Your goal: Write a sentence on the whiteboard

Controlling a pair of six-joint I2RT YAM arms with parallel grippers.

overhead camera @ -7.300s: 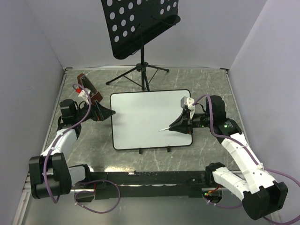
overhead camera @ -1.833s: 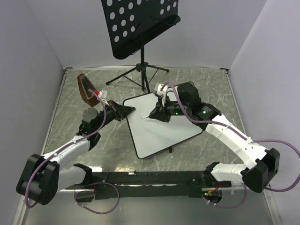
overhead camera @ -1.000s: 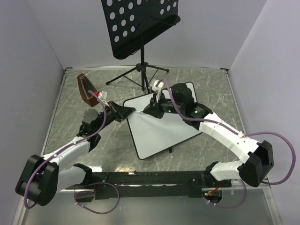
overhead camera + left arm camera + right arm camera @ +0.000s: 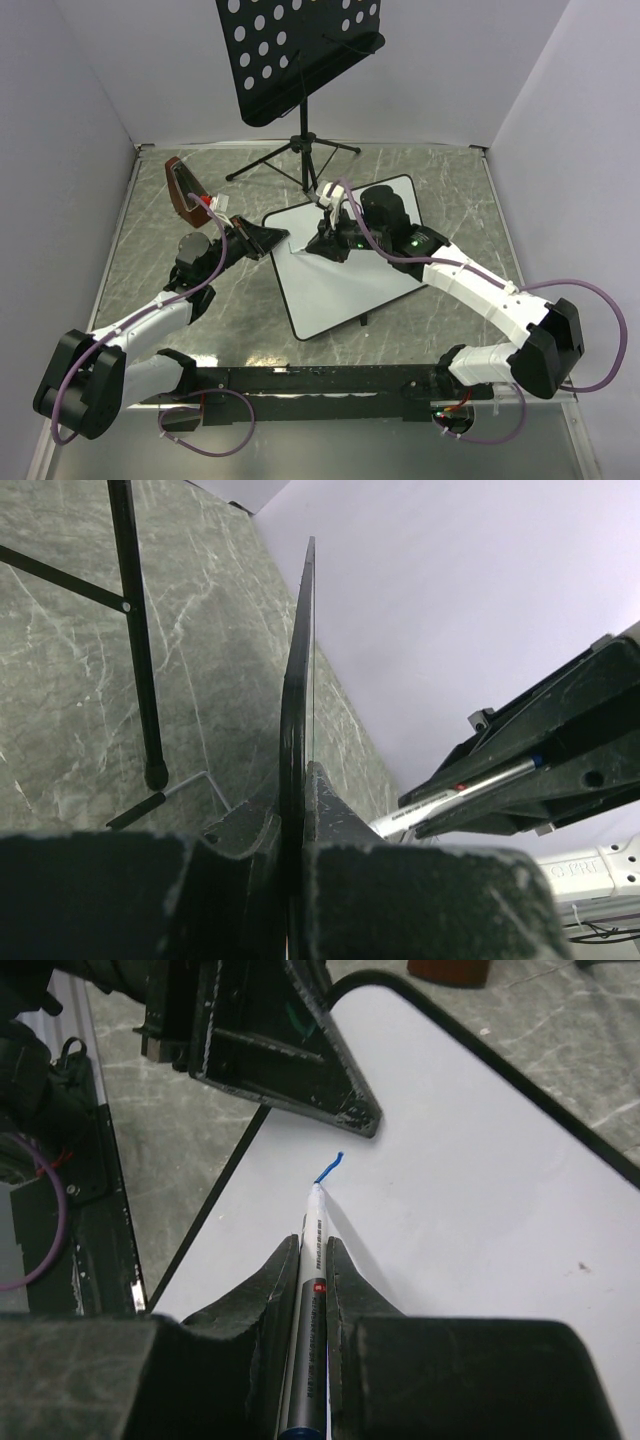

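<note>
"Two entries at the far left?"
"Item one: reddish-brown object (image 4: 182,192), tilted, near the left wall on the grey marbled table (image 4: 455,185). Item two: left arm (image 4: 150,315), stretched low and diagonally from its base toward the middle."
"Its end?"
"Left gripper (image 4: 279,236), fingers pinched tight on the black rim of the whiteboard (image 4: 340,285) at its left corner. The left wrist view shows the board edge-on between them."
"Board's position?"
"Mid-table, turned askew to the table's edges. The gripped corner is lifted off the table."
"Behind it?"
"Black perforated music stand (image 4: 300,55). Its tripod feet sit just beyond the board's far corner, with one foot near the left gripper."
"On the board?"
"One short blue stroke (image 4: 330,1168) near the left corner, just beside the left gripper's fingers."
"Right side?"
"Right arm (image 4: 480,290), elbow out toward the right wall, forearm reaching over the board's far right part. Right gripper (image 4: 312,1260), angled down and closed around a marker (image 4: 313,1222). The marker's tip touches the board at the stroke's lower end."
</note>
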